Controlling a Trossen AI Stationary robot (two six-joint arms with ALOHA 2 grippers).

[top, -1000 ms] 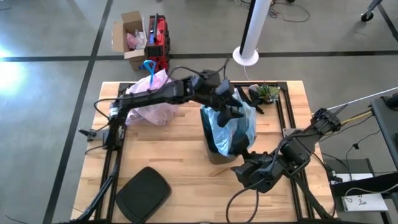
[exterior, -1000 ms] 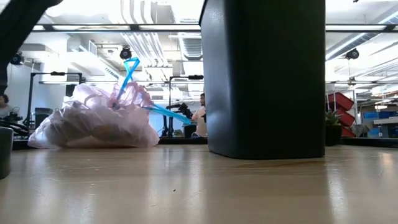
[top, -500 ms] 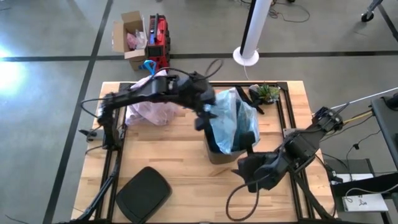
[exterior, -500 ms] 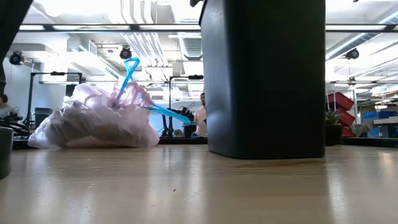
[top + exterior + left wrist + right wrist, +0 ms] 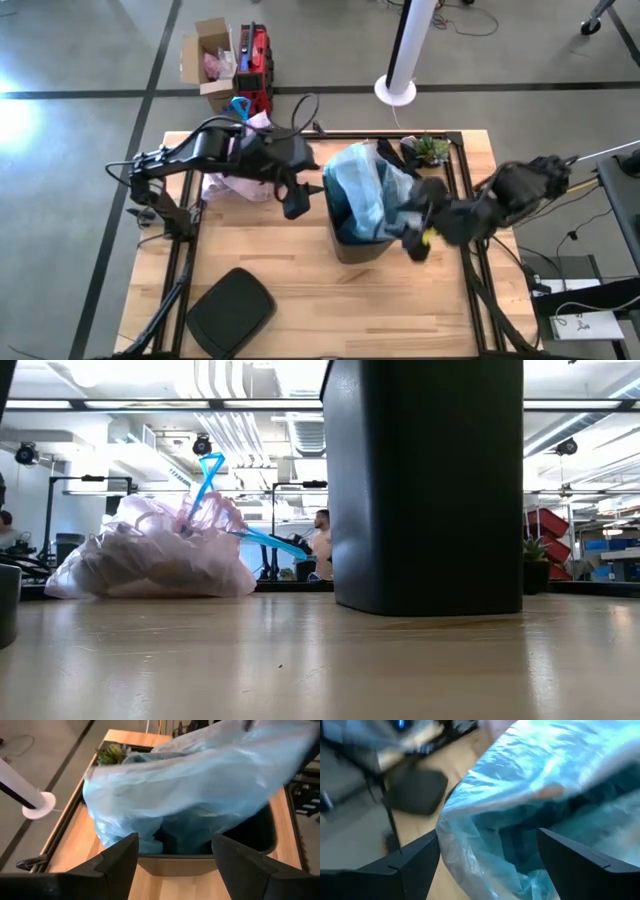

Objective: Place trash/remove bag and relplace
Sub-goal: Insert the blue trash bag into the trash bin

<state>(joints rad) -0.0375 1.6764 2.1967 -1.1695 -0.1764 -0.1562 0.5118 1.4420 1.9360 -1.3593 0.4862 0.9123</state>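
Observation:
A black bin stands mid-table, and a light blue plastic bag billows out of its top. The pinkish-white bag, tied with a blue drawstring, lies on the table's far left part. My left gripper hovers open just left of the bin, facing the blue bag. My right gripper hovers open at the bin's right side, facing the blue bag. No loose trash shows.
A black lid lies near the table's front left corner. A small green plant sits at the far right behind the bin. A white pole's base stands on the floor beyond the far edge. Bare wood lies in front of the bin.
My left gripper has drawn back from over the blue bag toward the table's left, rising a little. My right gripper has swung up from the bin's near right corner to its right side and rolled about its own axis. The blue bag now puffs up above the bin.

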